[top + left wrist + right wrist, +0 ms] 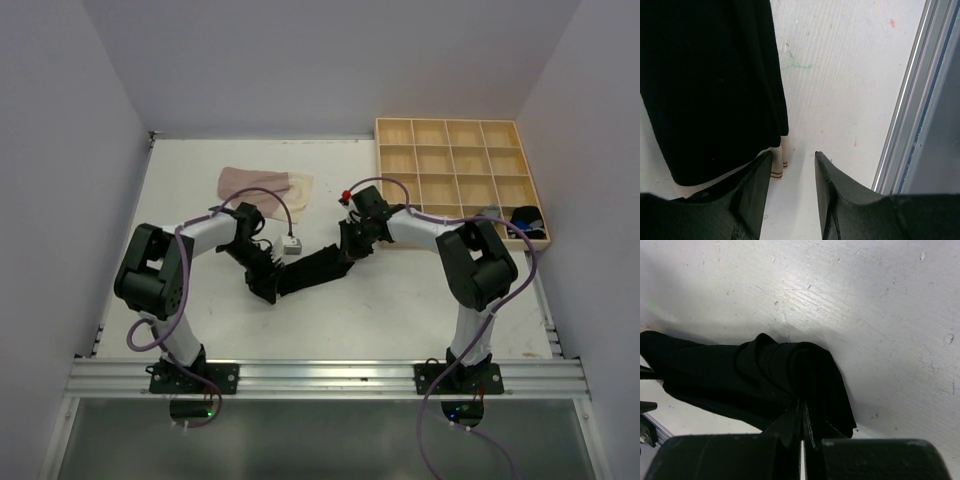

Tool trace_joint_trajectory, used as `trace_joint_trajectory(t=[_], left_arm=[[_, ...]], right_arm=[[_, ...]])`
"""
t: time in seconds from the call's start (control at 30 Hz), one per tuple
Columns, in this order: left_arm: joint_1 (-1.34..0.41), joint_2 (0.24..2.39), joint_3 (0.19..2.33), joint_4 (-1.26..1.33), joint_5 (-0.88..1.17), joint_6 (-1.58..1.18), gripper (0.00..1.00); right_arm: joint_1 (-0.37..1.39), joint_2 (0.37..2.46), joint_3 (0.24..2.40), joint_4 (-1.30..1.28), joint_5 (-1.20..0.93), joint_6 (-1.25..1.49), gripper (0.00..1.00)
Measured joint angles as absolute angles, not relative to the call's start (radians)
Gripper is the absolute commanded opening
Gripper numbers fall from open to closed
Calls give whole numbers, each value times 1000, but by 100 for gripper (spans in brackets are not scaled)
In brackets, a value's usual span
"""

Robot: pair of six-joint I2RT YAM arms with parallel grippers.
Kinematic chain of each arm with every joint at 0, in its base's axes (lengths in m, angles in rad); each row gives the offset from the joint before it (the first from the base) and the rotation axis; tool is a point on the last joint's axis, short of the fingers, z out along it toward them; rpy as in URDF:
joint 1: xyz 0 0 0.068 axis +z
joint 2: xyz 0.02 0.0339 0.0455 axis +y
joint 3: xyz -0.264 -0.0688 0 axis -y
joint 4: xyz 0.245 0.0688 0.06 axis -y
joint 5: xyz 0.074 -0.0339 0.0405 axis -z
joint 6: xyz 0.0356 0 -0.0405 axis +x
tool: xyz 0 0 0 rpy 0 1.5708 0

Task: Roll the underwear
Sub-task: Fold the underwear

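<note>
The black underwear [312,268] lies as a long folded strip on the white table between my two grippers. My right gripper [350,248] is shut on its right end; in the right wrist view the cloth [755,375] bunches in folds just ahead of the closed gripper [804,407]. My left gripper [263,290] is at the strip's left end. In the left wrist view it [792,155] is open with bare table between the fingers, and the black cloth [705,90] with its beige inner edge [777,162] lies beside the left finger. A pale beige-pink underwear [265,185] lies flat further back.
A light wooden tray [379,170] of square compartments stands at the back right, with a dark rolled garment [526,216] and a grey one [487,212] in its near compartments. A metal rail [910,100] runs along the table's near edge, close to my left gripper.
</note>
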State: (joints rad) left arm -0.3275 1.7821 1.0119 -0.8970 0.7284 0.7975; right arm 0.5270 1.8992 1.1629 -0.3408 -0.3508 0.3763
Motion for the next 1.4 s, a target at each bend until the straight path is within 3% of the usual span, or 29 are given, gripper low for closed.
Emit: trace_joint_trajectory(t=[0.53,0.87,1.03,1.2,1.4], left_arm=[[-329,1648,1196,-992,708,830,47],[-329,1803,1149,-906,793,742,42],[-329,1868,1096,-874,805,714,38],[-327,1867,1084,-854,807,699,38],[-326,1845,1061,-831,807,698,42]], right_arm=[[533,1899,1163,-337,-353,364,0],[533,1899,1161,-332,-357,359,0],[535,1889,1159,-336,-352,354,11],[537,1817,1159,-365,-310,359,15],[537,1645,1153,-294,-281,491,8]])
